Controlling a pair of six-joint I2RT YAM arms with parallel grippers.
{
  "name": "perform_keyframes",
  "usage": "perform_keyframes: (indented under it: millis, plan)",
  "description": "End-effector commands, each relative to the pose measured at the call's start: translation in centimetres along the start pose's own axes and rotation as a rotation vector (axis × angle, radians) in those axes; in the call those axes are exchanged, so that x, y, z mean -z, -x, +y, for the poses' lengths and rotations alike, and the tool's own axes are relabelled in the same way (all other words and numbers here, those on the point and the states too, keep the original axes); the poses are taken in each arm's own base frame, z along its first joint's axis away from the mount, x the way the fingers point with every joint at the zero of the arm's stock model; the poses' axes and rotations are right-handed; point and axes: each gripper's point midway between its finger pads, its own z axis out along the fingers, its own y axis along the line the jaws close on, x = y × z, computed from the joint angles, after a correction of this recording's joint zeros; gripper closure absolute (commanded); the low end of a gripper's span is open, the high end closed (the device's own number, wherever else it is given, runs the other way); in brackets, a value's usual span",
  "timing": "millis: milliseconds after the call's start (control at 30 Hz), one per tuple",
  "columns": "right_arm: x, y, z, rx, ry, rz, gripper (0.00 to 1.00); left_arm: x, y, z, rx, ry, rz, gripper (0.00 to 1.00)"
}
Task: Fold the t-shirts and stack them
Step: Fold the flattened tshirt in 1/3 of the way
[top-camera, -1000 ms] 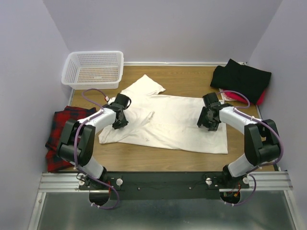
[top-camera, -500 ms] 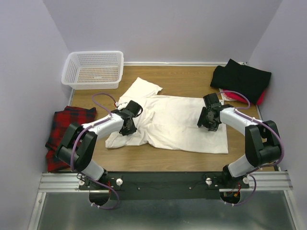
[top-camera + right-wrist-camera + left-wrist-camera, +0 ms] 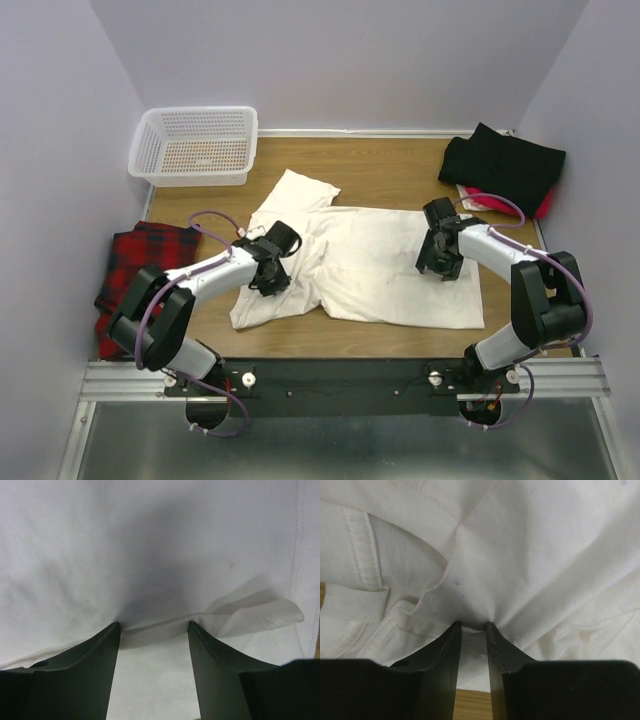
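The cream-white t-shirt [image 3: 370, 270] lies spread across the middle of the wooden table, its left part bunched and folded inward. My left gripper [image 3: 275, 265] is part open, its tips pressed into that cloth, and creases fan out from its tips [image 3: 473, 625] in the left wrist view. My right gripper [image 3: 441, 256] stands open on the shirt's right part, its fingertips pressed down into the white cloth [image 3: 150, 540] with a shallow crease running between them [image 3: 154, 624]. A black t-shirt [image 3: 505, 165] lies folded at the back right, with a red one [image 3: 546, 205] peeking out beneath it.
A white mesh basket [image 3: 195, 145] stands at the back left corner. A red and black plaid cloth [image 3: 135, 270] hangs over the table's left edge. Bare wood [image 3: 400, 170] shows behind the white shirt and along the front edge.
My left gripper has dragged the shirt's left side rightward and toward the near edge, bunching it. The whole shirt slid slightly right. My right gripper shifted a little nearer.
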Motion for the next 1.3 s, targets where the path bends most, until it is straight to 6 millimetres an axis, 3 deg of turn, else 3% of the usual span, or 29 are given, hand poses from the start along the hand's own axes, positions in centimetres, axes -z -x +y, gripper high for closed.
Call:
perform_keyframes:
  millis: [0,167,367,500,633,733,933,1067,1167,1267]
  plan:
    - [-0.9,-2.8,-5.0,-0.019,-0.234,0.085,0.35,-0.9,-4.2,4.7,-0.014,0.217,0.16,0.64]
    - [-0.8,-1.5,-6.3,-0.056,-0.288,0.043,0.35,-0.2,-1.7,3.0,-0.041,0.223,0.097,0.64]
    - [0.2,0.1,-7.3,-0.071,-0.348,-0.022,0.35,0.1,1.5,2.6,-0.078,0.268,0.033,0.63]
    - [0.4,0.3,-7.4,-0.08,-0.357,-0.025,0.35,-0.1,3.7,3.5,-0.047,0.292,0.002,0.63]
    - [0.5,0.3,-7.3,-0.087,-0.351,-0.026,0.35,-0.2,6.0,5.8,0.027,0.323,-0.025,0.63]
    - [0.6,0.6,-7.2,-0.082,-0.347,-0.033,0.35,0.4,7.2,6.2,0.037,0.329,-0.056,0.63]
    - [1.6,2.2,-6.2,-0.079,-0.297,-0.066,0.35,2.8,10.1,4.2,0.016,0.277,-0.125,0.64]
    - [2.1,3.0,-5.5,-0.073,-0.27,-0.079,0.35,5.2,12.2,1.2,-0.026,0.181,-0.182,0.64]
    - [2.0,3.3,-5.2,-0.076,-0.261,-0.077,0.35,5.2,12.4,-0.2,-0.068,0.121,-0.182,0.64]
    - [2.0,3.4,-4.9,-0.077,-0.253,-0.074,0.35,3.9,12.3,-1.4,-0.112,0.074,-0.168,0.64]
